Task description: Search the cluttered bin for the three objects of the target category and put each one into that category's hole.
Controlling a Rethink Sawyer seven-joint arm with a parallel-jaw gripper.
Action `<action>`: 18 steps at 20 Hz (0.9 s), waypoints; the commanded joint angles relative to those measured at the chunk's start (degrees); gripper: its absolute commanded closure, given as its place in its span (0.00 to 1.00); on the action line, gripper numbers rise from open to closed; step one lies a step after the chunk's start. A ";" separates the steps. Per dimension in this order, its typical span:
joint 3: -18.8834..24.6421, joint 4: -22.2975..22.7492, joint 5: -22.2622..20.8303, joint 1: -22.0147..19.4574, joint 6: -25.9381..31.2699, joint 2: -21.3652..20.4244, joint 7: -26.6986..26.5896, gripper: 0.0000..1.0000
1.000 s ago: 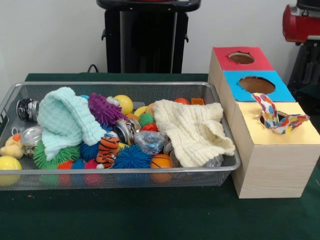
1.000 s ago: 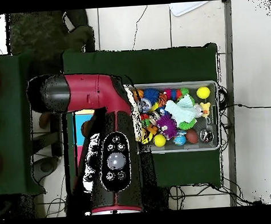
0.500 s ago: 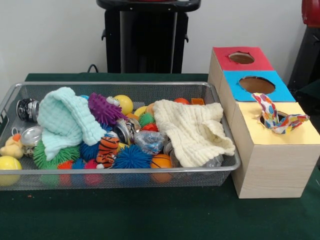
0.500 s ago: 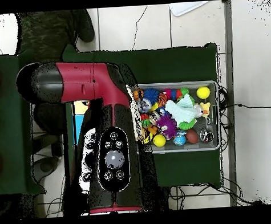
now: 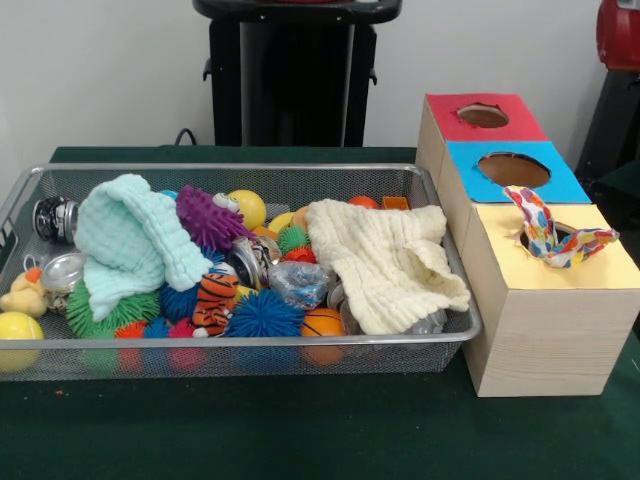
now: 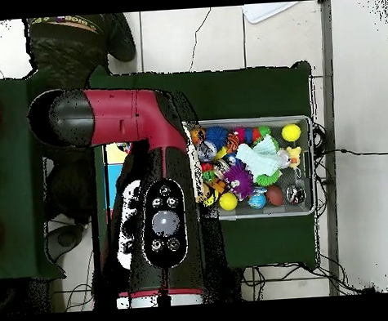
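A wire bin of toys and two cloths sat on the counter, beside a box where a patterned cloth hung from the yellow hole. The gripper was out of sight, so its direction from the cloths couldn't be told.

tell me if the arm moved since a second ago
Yes. In the overhead view the arm has swung: its elbow now sits farther from the bin and higher in the picture.

arm covering box, claw hidden
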 commanded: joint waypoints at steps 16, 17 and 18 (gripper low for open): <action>2.46 4.71 -1.16 -2.37 -7.24 3.93 6.90 1.00; 2.51 4.82 -1.18 -2.46 -7.56 4.03 6.81 1.00; 2.56 4.92 -1.20 -2.54 -7.87 4.13 6.72 1.00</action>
